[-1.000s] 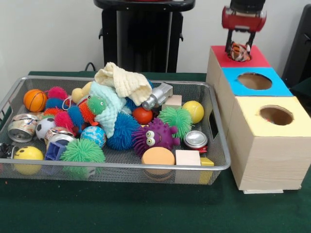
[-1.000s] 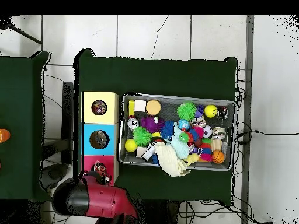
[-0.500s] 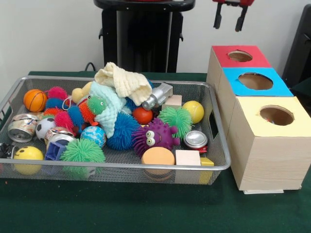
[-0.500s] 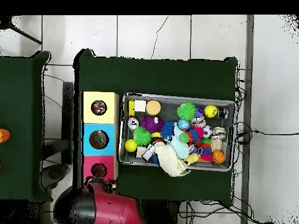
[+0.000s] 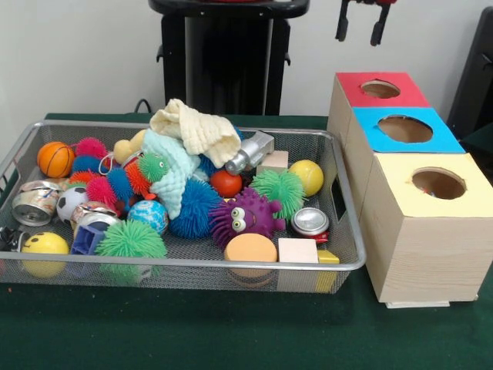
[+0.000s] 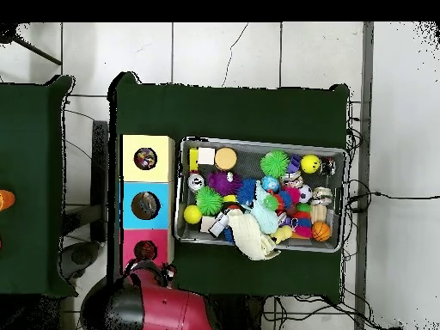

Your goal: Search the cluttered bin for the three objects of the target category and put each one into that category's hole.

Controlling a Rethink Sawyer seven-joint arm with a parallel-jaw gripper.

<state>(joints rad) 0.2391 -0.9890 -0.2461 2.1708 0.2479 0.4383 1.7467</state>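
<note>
The black two-fingered gripper (image 5: 359, 25) hangs open and empty above the red-topped wooden box hole (image 5: 380, 89) — the silver wire-mesh bin (image 5: 344, 231) lies below, well off to its side.

the arm (image 6: 163, 311) is glossy red with a round black joint. the gripper (image 5: 360, 23) has two slim black fingers (image 5: 341, 25) under a red body.

- Table (image 5: 192, 331) w/ dark green cloth, carries everything.
- Wire mesh bin (image 5: 350, 258) sits directly on cloth, left in front view, crammed w/ toys.
- Wooden box (image 5: 431, 254) just beside bin, on right; 3 tops in a row: red, blue, yellow, each w/ round hole.
- Overhead: box (image 6: 148, 202) left of bin (image 6: 337, 153), narrow gap between.
</note>
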